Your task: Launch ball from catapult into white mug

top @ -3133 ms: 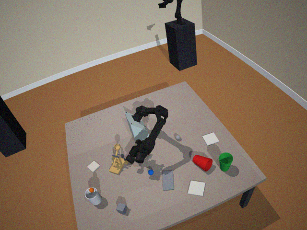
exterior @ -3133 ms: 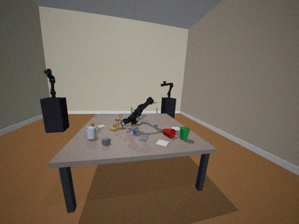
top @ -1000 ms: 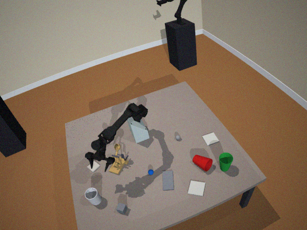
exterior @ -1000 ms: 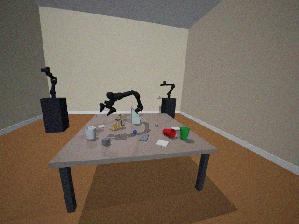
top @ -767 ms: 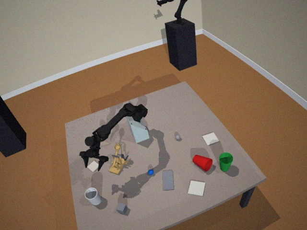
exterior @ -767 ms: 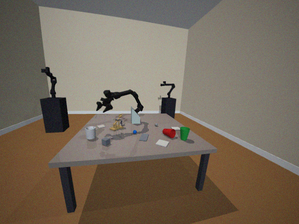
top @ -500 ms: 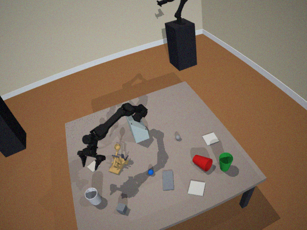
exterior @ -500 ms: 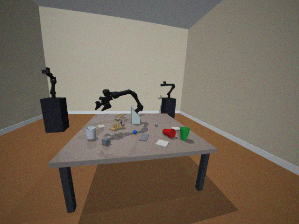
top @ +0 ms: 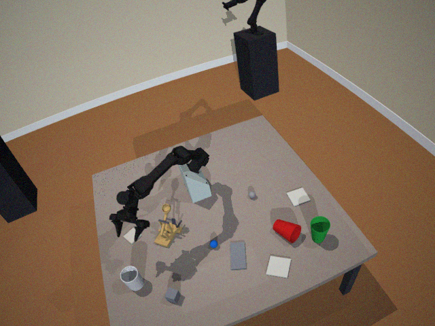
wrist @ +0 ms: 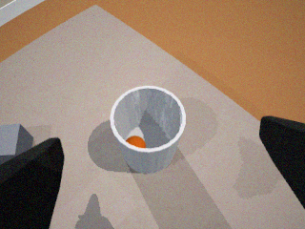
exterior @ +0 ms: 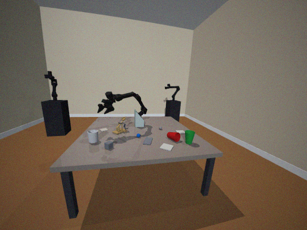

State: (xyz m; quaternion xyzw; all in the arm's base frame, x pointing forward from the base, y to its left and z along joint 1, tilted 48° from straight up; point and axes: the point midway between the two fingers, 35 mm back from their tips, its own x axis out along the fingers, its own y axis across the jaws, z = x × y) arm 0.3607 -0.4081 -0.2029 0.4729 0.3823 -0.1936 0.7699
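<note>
Inside the upright white cylindrical mug (wrist: 148, 129) an orange ball (wrist: 136, 141) is lying, so the black parallel-jaw gripper (top: 128, 226) is hanging wide and empty above, nothing left to hold.

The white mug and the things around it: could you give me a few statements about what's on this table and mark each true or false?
1. The white mug stands upright with a small orange ball inside. True.
2. The gripper is clamped on the blue ball. False: it is open, holds nothing, and the blue ball lies on the table.
3. The red cup lies on its side. True.
4. The green cup is tipped over. False: it stands upright beside the red cup.
5. The catapult sits between the red and green cups. False: it stands near the gripper, across the table from them.
</note>
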